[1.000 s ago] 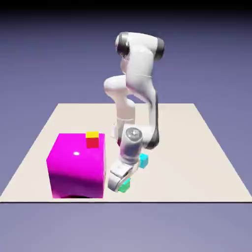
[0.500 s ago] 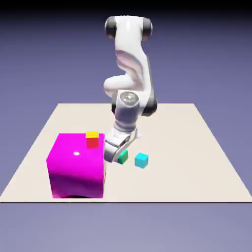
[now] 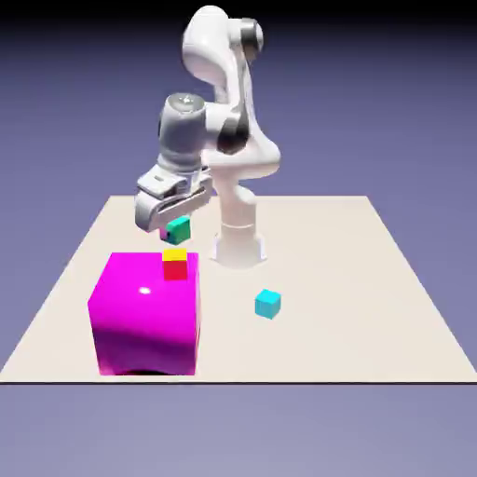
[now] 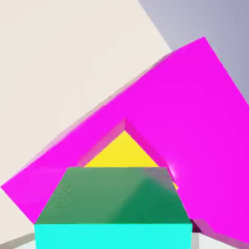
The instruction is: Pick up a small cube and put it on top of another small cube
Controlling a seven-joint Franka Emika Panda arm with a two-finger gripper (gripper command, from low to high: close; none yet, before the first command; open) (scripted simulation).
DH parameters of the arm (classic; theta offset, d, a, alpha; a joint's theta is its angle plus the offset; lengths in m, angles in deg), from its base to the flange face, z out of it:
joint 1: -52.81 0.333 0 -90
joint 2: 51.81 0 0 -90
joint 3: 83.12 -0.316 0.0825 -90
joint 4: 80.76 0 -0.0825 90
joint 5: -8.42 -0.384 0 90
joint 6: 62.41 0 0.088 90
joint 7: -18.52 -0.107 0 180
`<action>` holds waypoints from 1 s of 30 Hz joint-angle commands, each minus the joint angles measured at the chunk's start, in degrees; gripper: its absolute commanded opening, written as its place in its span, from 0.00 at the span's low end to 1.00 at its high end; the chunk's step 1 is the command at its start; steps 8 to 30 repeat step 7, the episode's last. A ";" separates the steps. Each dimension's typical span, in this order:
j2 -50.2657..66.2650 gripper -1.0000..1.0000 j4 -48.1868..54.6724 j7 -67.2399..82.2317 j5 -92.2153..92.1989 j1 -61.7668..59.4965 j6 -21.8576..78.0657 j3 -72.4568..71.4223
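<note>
Tool [image 3: 172,226] clenched on the small green-teal cube [image 3: 177,228]; cube held in the air between the 2 fingers, clear of every surface. In the hand view the same cube [image 4: 113,209] fills the lower middle and the fingertips show at its two sides.

Red-sided cube with yellow top [image 3: 174,264] sits just below the held cube, at about 6 o'clock from the tool in the exterior view, a gap visible between the 2. In the hand view its yellow face [image 4: 124,151] shows just past the held cube's far edge.

Red/yellow cube rests on the big magenta block [image 3: 144,317], near its far corner. Block stands on the desk [image 3: 373,279].

1 cyan cube [image 3: 267,303] lies on the desk, at about 4 o'clock from the tool, well apart from it.
</note>
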 commanded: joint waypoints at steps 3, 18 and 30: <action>-0.89 1.00 1.59 -0.05 -0.04 0.19 2.43 -0.51; -3.94 1.00 7.01 -0.01 -0.54 0.84 10.91 -2.25; -3.94 1.00 7.01 -0.01 -0.54 0.84 10.91 -2.25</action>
